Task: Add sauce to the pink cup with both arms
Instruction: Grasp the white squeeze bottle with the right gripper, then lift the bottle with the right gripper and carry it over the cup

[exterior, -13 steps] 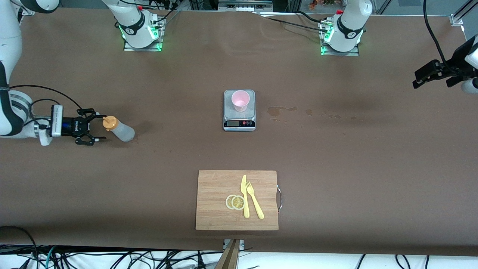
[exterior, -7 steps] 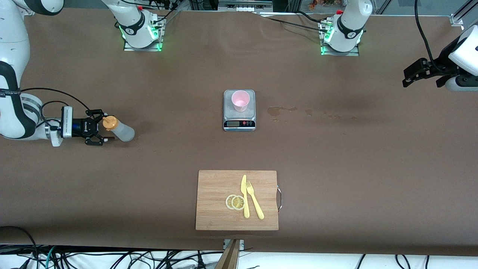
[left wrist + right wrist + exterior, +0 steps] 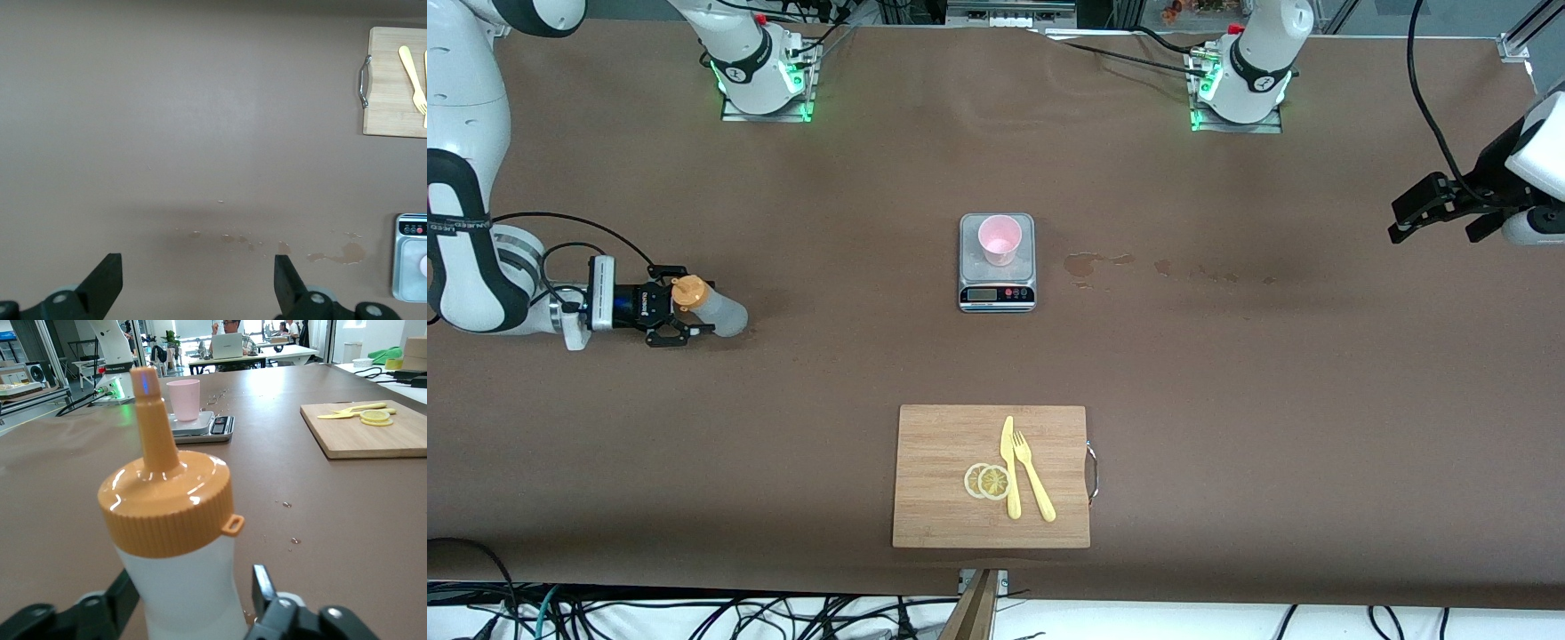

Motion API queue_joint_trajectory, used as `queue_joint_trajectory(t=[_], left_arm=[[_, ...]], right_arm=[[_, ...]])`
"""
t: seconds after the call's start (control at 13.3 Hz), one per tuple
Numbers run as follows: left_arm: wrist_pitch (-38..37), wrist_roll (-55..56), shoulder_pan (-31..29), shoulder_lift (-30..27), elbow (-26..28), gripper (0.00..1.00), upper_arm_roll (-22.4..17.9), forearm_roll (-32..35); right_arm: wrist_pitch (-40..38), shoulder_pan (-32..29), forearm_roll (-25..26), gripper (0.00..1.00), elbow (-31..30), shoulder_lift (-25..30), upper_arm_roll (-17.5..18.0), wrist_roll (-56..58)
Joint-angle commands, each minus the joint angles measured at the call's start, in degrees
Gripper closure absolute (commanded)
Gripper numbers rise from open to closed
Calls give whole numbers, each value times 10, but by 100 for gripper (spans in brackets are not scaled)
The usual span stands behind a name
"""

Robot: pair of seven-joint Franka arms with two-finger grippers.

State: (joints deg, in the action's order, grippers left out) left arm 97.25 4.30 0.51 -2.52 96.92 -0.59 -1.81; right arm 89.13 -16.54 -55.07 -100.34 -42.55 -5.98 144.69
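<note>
The sauce bottle (image 3: 725,316), whitish with an orange nozzle cap, stands on the table toward the right arm's end. My right gripper (image 3: 692,302) is low at the table with a finger on each side of the bottle. In the right wrist view the sauce bottle (image 3: 180,587) fills the space inside the right gripper (image 3: 193,580); a small gap still shows beside one finger. The pink cup (image 3: 1000,238) stands on a grey scale (image 3: 997,289) mid-table. My left gripper (image 3: 1396,222) hangs open and empty over the table's left-arm end, also seen as the left gripper (image 3: 197,260).
A wooden cutting board (image 3: 943,498) with lemon slices, a yellow knife and a fork lies nearer to the front camera than the scale. Wet stains (image 3: 1085,264) mark the cloth beside the scale, toward the left arm's end.
My right gripper has slid forward until its fingers straddle the sauce bottle, and they have narrowed. The left arm has shifted a little over its end of the table.
</note>
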Motion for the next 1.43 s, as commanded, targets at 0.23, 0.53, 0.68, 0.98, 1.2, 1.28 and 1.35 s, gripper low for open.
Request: queue_joint_trajectory(t=[0.23, 0.53, 0.68, 0.98, 1.2, 1.28, 1.35], left_arm=[[-12, 60, -4, -15, 18, 0, 38, 18], [-27, 69, -10, -8, 12, 0, 48, 29], [-29, 73, -9, -5, 11, 0, 49, 29], [-33, 75, -20, -6, 5, 0, 45, 29], [-36, 70, -30, -5, 4, 0, 49, 29], [-36, 73, -30, -4, 4, 0, 50, 29], [-38, 72, -30, -5, 4, 0, 50, 28]], right_arm=[[23, 12, -15, 77, -10, 23, -2, -8], [94, 62, -2, 76, -36, 104, -5, -85], [133, 103, 16, 76, -61, 148, -7, -162], [186, 175, 58, 76, -77, 184, -7, -286], [256, 260, 104, 76, -102, 218, -16, -384], [270, 279, 122, 76, -101, 221, -16, -406], [281, 299, 139, 76, -101, 221, -16, -431]])
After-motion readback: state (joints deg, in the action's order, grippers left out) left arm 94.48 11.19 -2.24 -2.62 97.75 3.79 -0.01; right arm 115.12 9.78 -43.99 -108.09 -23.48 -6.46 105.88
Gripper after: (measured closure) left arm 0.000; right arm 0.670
